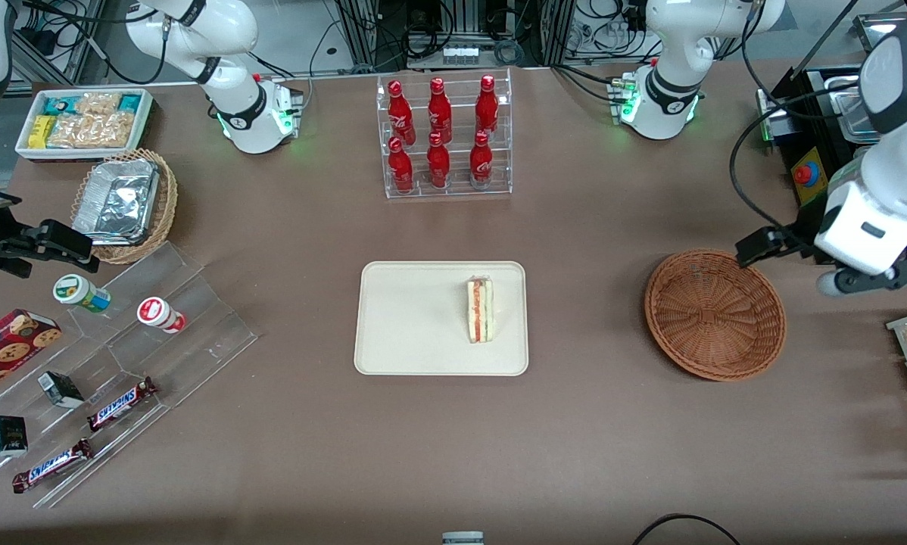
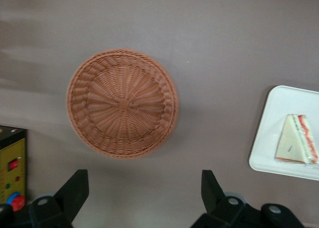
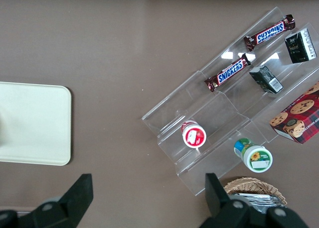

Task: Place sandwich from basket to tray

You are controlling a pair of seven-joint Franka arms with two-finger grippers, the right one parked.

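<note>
Snickers bars (image 1: 123,403) are lying nearest the camera on a clear acrylic step rack (image 1: 132,356). Triangular white-bread sandwich (image 1: 481,309) is resting on the flat cream plastic tray (image 1: 408,325). Round reddish-brown wicker basket (image 1: 715,313) is sitting bare. Left gripper (image 2: 144,190) is hovering above the basket's edge, black fingers (image 2: 75,188) spread apart, gripping nothing.
</note>
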